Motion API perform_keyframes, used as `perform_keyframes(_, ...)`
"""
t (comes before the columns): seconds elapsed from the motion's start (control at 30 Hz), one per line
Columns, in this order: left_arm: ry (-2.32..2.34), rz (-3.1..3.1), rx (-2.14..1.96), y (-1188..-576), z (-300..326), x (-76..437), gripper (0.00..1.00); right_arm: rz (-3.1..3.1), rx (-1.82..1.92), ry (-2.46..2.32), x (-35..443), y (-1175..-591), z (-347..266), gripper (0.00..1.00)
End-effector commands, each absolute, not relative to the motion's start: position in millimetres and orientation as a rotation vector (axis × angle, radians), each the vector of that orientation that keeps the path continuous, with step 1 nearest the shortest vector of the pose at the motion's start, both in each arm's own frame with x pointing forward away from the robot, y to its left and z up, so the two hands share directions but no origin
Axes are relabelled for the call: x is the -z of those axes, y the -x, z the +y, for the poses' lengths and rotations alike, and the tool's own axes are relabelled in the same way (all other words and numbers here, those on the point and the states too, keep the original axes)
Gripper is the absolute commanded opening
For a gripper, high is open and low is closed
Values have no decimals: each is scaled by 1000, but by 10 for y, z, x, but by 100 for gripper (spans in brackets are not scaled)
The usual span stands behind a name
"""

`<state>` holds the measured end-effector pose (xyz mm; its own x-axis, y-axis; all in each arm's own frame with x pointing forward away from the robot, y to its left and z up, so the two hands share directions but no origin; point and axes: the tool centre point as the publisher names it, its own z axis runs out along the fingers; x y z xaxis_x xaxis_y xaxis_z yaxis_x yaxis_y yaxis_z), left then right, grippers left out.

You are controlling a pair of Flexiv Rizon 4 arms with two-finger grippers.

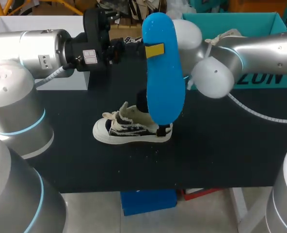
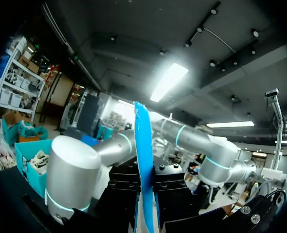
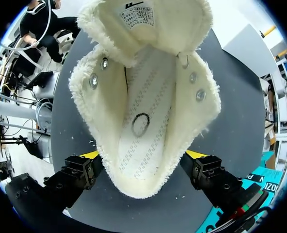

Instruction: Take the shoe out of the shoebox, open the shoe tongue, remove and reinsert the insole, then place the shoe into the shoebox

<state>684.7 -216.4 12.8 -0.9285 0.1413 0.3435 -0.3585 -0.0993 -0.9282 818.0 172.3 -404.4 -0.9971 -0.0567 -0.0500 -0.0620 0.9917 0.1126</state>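
The left tool (image 1: 153, 50) is closed on a long blue foam insole (image 1: 165, 87). The insole is pinched across its flat faces towards its upper end, and most of its length is hung below the tips. It is judged light, thin and bendable, so it is best gripped close to whichever end is fed in. Beneath it, a cream canvas sneaker with dark striped sides (image 1: 129, 128) is stood on the black bench (image 1: 221, 155). The right tool (image 3: 143, 155) is clamped on the sneaker's heel collar, one tip at each side, with the tongue folded open ahead of it. The collar is judged soft and easily buckled. A teal cardboard shoebox (image 1: 260, 22) is set behind the right arm, which is crowded close to the insole's path.
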Motion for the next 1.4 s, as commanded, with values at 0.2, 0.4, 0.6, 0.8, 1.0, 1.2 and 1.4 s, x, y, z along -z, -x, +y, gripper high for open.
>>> perform_keyframes(0.2, -242, -1848, -2093, -6839, -2169, -124, 0, 3093, -147, 107, 4034, -8193, 1786, 100)
perform_keyframes(0.4, -242, -1848, -2093, -6839, -2169, -124, 0, 3045, -354, 80, 4027, -8189, 1798, 100)
perform_keyframes(0.6, -242, -1848, -2093, -6839, -2169, -124, 0, 2977, -608, 137, 4000, -8141, 1850, 100)
perform_keyframes(0.8, -242, -1848, -2093, -6839, -2169, -124, 0, 2912, -805, 137, 3952, -8136, 1874, 100)
perform_keyframes(1.0, -242, -1848, -2093, -6839, -2169, -124, 0, 2864, -964, 119, 4002, -8120, 1876, 100)
perform_keyframes(1.2, -242, -1848, -2093, -6839, -2169, -124, 0, 2804, -1111, 66, 4129, -8098, 1847, 100)
perform_keyframes(1.4, -242, -1848, -2093, -6839, -2169, -124, 0, 2749, -1221, 54, 4204, -8110, 1808, 100)
